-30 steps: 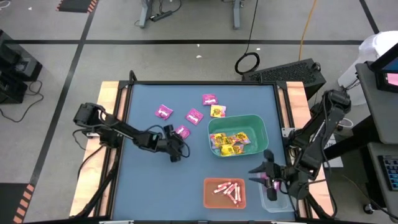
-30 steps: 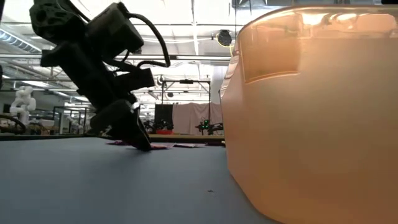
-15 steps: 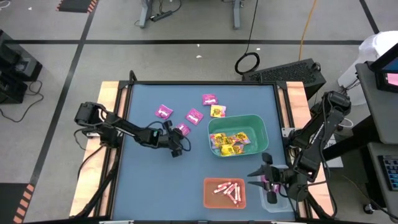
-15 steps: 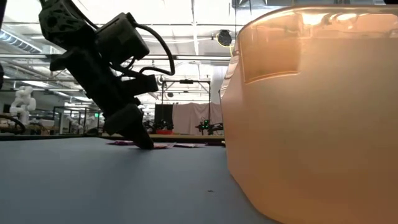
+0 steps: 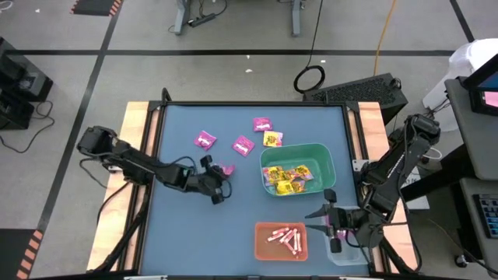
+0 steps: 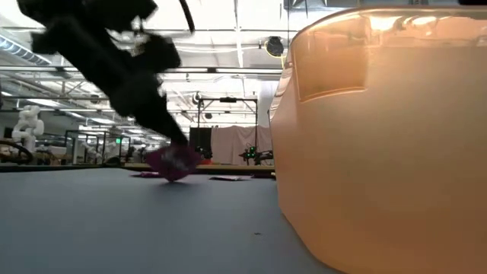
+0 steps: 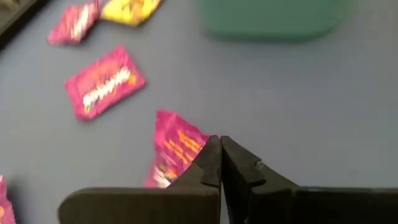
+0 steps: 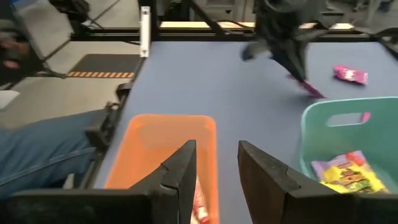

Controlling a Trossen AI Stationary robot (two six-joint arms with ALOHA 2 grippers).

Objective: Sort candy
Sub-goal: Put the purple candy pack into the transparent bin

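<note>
- Left gripper (image 5: 220, 173), frame centre-left, pinched shut on a magenta packet (image 5: 227, 168), lifted off open blue table (image 5: 187, 233).
- Right gripper (image 5: 325, 222), fingers parted and holding nothing, lower right between orange bin (image 5: 260, 247) and clear bin (image 5: 350, 257).
- Loose packets (image 5: 243, 145) lie upper centre, beside the green bin (image 5: 327, 159).

Table (image 5: 179, 225): three loose square packets lie toward the far edge, (image 5: 205, 139), (image 5: 243, 145), (image 5: 262, 124); a fourth (image 5: 272, 140) lies just right of them, near the far rim of the square bin (image 5: 331, 165). Square bin right of centre, packets inside. Shallow bin (image 5: 262, 247) at near edge, in front of square bin, sticks (image 5: 285, 238) inside. Clear bin (image 5: 354, 255) just right of shallow bin. Left gripper (image 5: 220, 178) left of square bin, pinching a packet (image 7: 176, 146). Right gripper (image 5: 333, 233) over clear bin.
</note>
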